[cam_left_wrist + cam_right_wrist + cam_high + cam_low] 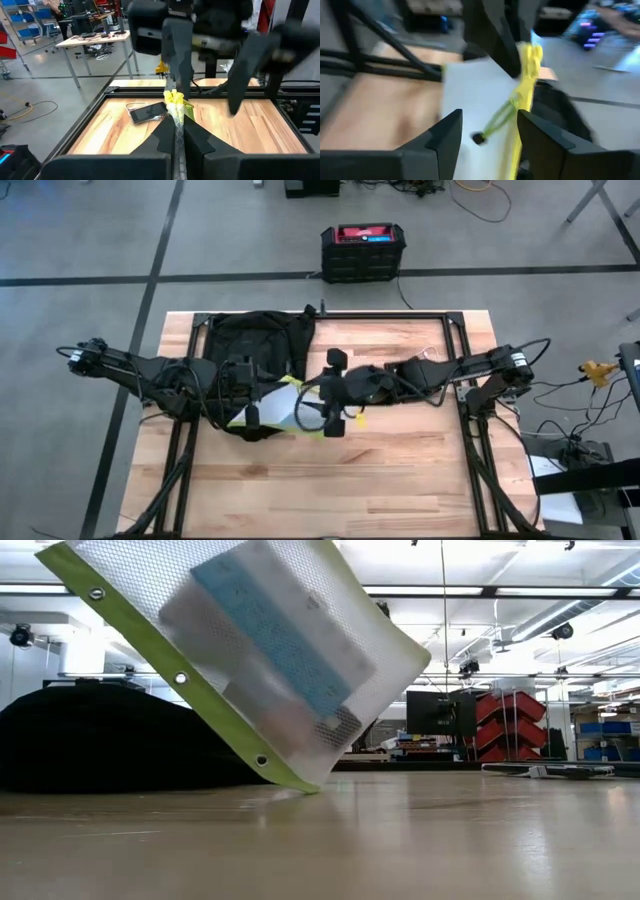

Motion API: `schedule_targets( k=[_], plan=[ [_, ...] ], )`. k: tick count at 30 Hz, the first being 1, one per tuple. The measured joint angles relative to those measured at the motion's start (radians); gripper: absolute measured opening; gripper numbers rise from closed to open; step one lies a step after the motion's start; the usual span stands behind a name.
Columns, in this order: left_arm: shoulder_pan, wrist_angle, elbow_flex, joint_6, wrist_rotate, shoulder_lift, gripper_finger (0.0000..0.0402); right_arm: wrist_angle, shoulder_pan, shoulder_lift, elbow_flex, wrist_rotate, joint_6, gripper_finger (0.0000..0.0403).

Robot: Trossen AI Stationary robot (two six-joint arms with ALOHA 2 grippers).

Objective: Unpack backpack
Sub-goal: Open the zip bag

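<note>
The backpack [258, 345] lies upper left on the table [420, 470]. The left gripper [252, 416] pinches the mesh pouch [275, 408]; the right gripper [335, 427], open, waits at the pouch's right edge.

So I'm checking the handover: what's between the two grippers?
In the high view, a yellow-edged mesh pouch spans the stretch between the left gripper and right gripper; the left wrist view shows the left pinching its edge.
</note>
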Motion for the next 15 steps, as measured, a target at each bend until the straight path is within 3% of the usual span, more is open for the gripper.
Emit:
schedule_targets(
  k=[8, 15],
  plan=[
    [0.000, 0.006, 0.000, -0.005, -0.018, 0.001, 0.0000, 0.072, 0.026, 0.046, -0.001, 0.165, 0.004, 0.0136],
    [0.000, 0.006, 0.000, -0.006, -0.017, 0.014, 0.0000, 0.103, 0.022, 0.054, 0.002, 0.165, 0.008, 0.0068]
  ],
)
